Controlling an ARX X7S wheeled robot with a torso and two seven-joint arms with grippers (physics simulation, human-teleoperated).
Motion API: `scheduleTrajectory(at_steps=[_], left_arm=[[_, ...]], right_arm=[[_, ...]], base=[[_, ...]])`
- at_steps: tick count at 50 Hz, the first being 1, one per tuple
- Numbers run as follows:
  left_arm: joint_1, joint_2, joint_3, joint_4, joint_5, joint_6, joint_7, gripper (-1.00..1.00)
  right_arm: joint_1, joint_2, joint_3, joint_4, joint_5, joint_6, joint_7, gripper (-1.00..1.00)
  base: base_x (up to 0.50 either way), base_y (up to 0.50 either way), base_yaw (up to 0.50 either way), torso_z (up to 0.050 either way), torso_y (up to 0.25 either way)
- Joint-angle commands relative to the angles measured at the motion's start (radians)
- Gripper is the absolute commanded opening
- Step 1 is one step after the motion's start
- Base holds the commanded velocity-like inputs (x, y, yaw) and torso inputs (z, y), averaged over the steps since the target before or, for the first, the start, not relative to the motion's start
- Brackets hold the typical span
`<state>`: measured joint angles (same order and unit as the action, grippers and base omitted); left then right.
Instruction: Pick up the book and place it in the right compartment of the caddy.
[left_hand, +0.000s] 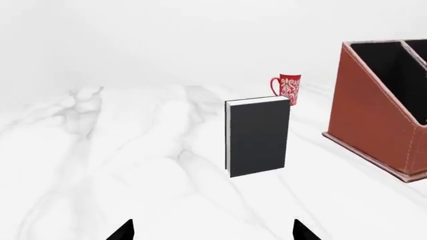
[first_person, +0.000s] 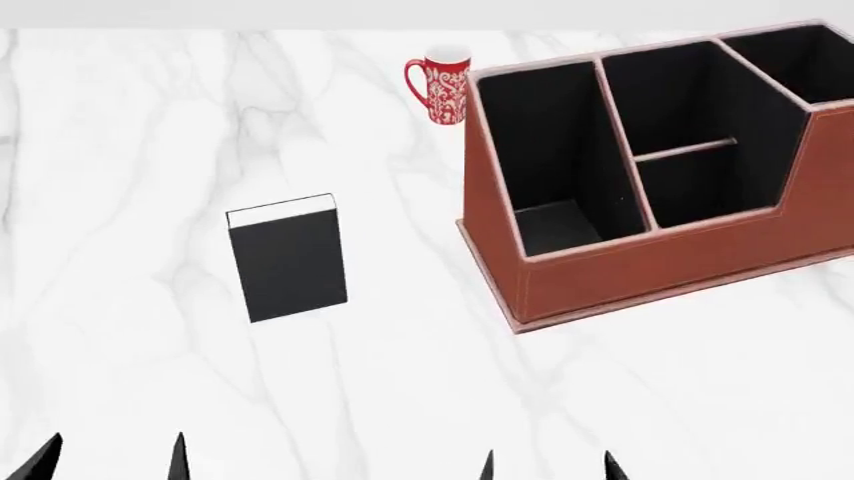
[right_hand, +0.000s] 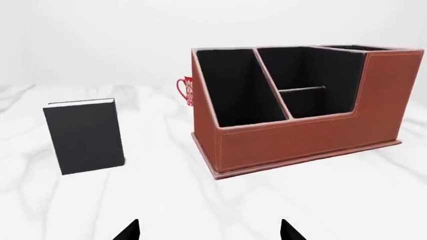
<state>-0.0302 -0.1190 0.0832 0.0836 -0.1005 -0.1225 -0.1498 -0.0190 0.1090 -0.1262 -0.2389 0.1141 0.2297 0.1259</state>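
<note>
The black book (first_person: 287, 260) with white page edges stands upright on the white marble table, left of the caddy. It also shows in the left wrist view (left_hand: 257, 136) and the right wrist view (right_hand: 85, 136). The reddish-brown caddy (first_person: 641, 265) with a black divided interior stands at the right, also in the right wrist view (right_hand: 293, 140) and the left wrist view (left_hand: 373, 115). My left gripper (first_person: 114, 460) is open and empty, near the front edge, short of the book. My right gripper (first_person: 547, 468) is open and empty, in front of the caddy.
A red-and-white patterned mug (first_person: 441, 88) stands behind the caddy's left end, far from both grippers. It also shows in the left wrist view (left_hand: 287, 89), behind the book. The marble table (first_person: 120, 150) stretches wide to the left of the book.
</note>
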Motion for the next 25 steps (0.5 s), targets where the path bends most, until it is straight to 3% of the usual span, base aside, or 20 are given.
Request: scheduleTrajectory(at_steps=[1, 11, 25], left_arm=[[-0.044, -0.073, -0.188, 0.32, -0.009, -0.331, -0.106, 1.0], [-0.07, -0.186, -0.504, 0.617, -0.088, -0.629, -0.156, 1.0], [-0.025, -0.228, -0.871, 0.683, -0.169, -0.727, -0.136, 1.0]], right_arm=[[0.195, 0.018, 0.061, -0.275, 0.099, 0.465, 0.008, 1.0], [0.557, 0.03, 0.145, -0.399, 0.211, 0.861, 0.048, 1.0], [0.848, 0.024, 0.202, -0.326, 0.258, 1.08, 0.081, 1.0]], base=[[0.0, 0.0, 0.0, 0.0, 0.0], [0.42, 0.0, 0.0, 0.0, 0.0], [0.5, 0.0, 0.0, 0.0, 0.0]])
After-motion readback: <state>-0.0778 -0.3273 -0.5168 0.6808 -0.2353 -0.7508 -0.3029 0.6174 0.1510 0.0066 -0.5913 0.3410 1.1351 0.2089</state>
